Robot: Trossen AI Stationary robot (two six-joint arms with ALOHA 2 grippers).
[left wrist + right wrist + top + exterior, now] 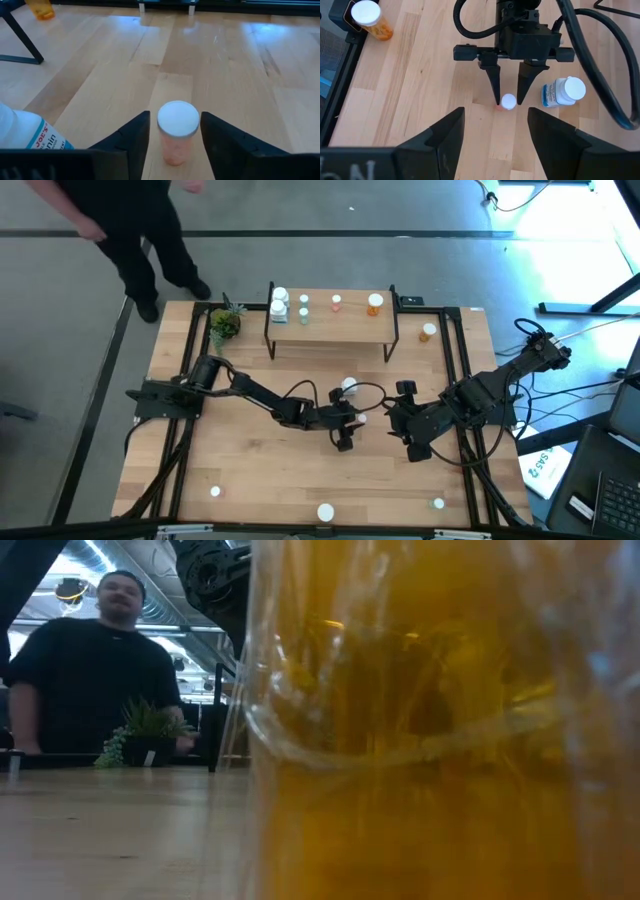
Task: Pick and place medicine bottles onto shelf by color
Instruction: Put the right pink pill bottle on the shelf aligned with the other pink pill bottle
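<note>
The left gripper [171, 132] is low over the middle of the wooden surface [250, 460], with a small pink bottle [176, 131] standing upright between its jaws. In the left wrist view the white cap sits right in the gap, with a dark finger [131, 139] close on each side; whether they press the bottle yet cannot be told. The right wrist view looks across at the same pair of fingers coming down on either side of the pink bottle [507, 102], their tips just beside the cap.

A white bottle with a blue label [562, 92] stands upright just beside the left gripper [508, 93].

The right gripper [495, 135] hovers over the surface facing the left one, near it; its jaws are spread apart with nothing between them.

The shelf [330, 322] stands at the far side of the surface. On it are white bottles [280, 304] stacked at its left end, then two pale green ones [304, 301], a pink one [336, 302] and an orange one [374, 303] toward the right. Another orange bottle [428, 332] stands on the surface just right of the shelf. Three more bottles stand along the near edge, one of them a white cap at the middle [326, 512].

A small potted plant [224, 323] sits at the far left corner. A person in dark clothes [140, 230] stands beyond the surface. The low view is mostly blocked by a blurred amber object [440, 740] right at the lens
</note>
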